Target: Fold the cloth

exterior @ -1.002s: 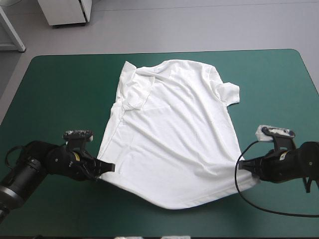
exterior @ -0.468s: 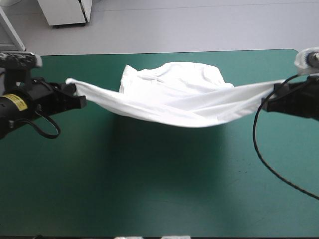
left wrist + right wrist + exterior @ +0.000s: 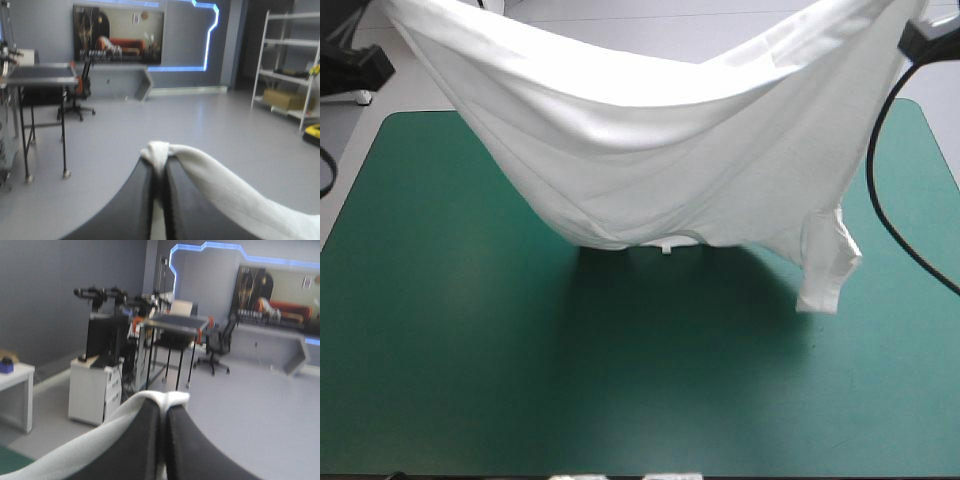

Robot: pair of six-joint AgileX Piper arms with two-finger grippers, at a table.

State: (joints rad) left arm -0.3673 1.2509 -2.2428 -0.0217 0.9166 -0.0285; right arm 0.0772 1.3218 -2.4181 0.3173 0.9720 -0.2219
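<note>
Both arms stood raised. The left gripper (image 3: 159, 161) was clamped on one edge of the white T-shirt (image 3: 650, 150), the right gripper (image 3: 163, 409) on another. The shirt hung between them in a sagging curve above the teal-green table (image 3: 450, 380), one sleeve (image 3: 825, 270) dangling.

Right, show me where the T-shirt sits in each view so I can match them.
High view: the T-shirt hangs as a wide sling over the table, one sleeve dangling.
Left wrist view: a fold of it bunched between the left gripper's fingers, trailing aside.
Right wrist view: likewise pinched in the right gripper.
Shared landmark: the two pinched corners are the sling's high ends.
</note>
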